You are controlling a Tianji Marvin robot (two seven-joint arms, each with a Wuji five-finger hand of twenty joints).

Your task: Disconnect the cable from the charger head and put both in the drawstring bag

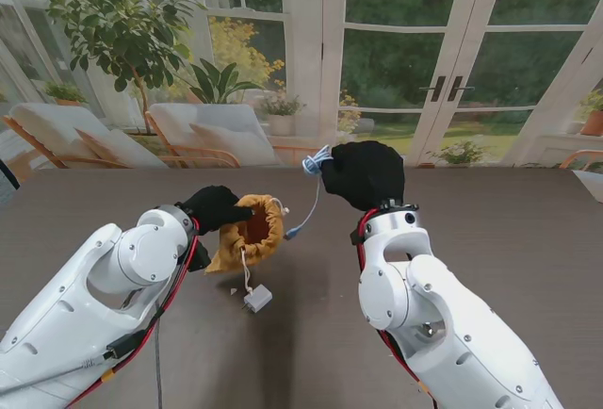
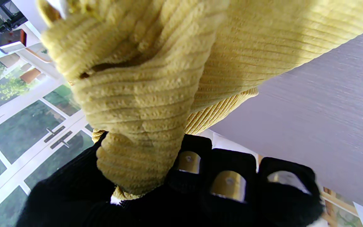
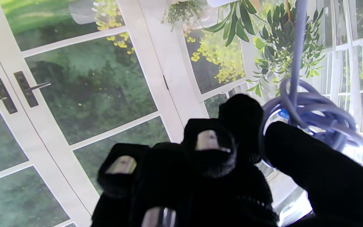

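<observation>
The right hand (image 1: pixel 364 174) is raised above the table (image 1: pixel 528 239), fingers (image 3: pixel 211 143) clenched round a bunched blue cable (image 1: pixel 317 159) — one loose end hangs down toward the bag (image 1: pixel 247 232), its plug level with the open mouth. The left hand (image 1: pixel 215 207) grips the bag's near rim, yellow corduroy pinched between thumb and fingers (image 2: pixel 228 181), holding the mouth open and tilted toward the right hand. The charger (image 1: pixel 257 298) lies on the table nearer the robot than the bag — free of the cable, beside a white drawstring.
</observation>
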